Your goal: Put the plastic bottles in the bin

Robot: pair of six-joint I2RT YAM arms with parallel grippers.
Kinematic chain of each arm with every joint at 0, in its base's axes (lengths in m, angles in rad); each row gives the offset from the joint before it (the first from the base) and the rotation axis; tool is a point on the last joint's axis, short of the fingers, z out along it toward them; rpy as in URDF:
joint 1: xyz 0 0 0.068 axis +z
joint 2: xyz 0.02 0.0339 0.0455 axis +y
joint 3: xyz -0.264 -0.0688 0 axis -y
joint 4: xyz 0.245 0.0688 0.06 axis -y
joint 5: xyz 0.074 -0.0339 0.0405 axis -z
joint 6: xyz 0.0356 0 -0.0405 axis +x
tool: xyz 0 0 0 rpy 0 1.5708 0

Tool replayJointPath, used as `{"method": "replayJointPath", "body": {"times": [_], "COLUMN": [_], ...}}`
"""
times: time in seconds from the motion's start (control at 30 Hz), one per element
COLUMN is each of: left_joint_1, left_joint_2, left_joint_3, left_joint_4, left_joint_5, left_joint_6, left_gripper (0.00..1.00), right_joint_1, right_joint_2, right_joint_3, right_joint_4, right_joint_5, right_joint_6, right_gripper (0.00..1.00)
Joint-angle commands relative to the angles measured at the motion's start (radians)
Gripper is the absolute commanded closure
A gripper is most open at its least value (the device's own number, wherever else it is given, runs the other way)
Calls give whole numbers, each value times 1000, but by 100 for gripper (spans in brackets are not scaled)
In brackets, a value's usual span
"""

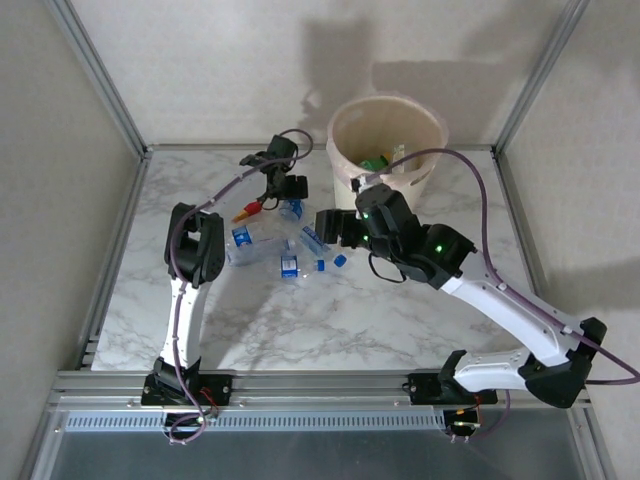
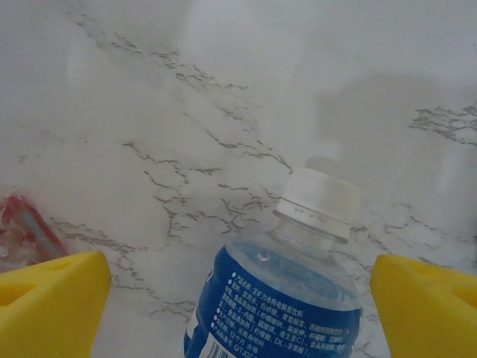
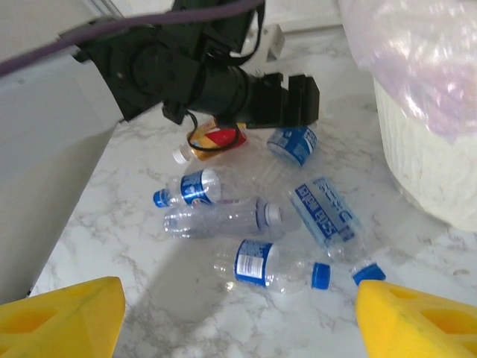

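Soft even light, arm shadows on wall, blurry close-ups

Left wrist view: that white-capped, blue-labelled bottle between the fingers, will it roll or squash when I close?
Probably light: the bottle looks clear and empty above its label. Its round body on the smooth marble table may roll if one finger touches first. Thin walls will likely give, though the cap may stiffen it.

Jaws gape on left end effector [image 2: 240, 261] and right end effector [image 3: 238, 294].
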Motion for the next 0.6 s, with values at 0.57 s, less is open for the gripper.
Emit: {"method": "replayJointPath", "body": {"times": [0.57], "left_joint_1": [-58], "left_joint_2": [52], "left_joint_3": [-26], "left_joint_4": [-19], "left_joint_5": [-7], "left_joint_6": [-30], "left_gripper": [12], "right_joint_1": [7], "right_joint_2": [-32], "right_joint_3": [23], "right_joint_4": [-18], "right_joint_5": [7], "right_joint_6": [-26], "right_gripper": [17]}}
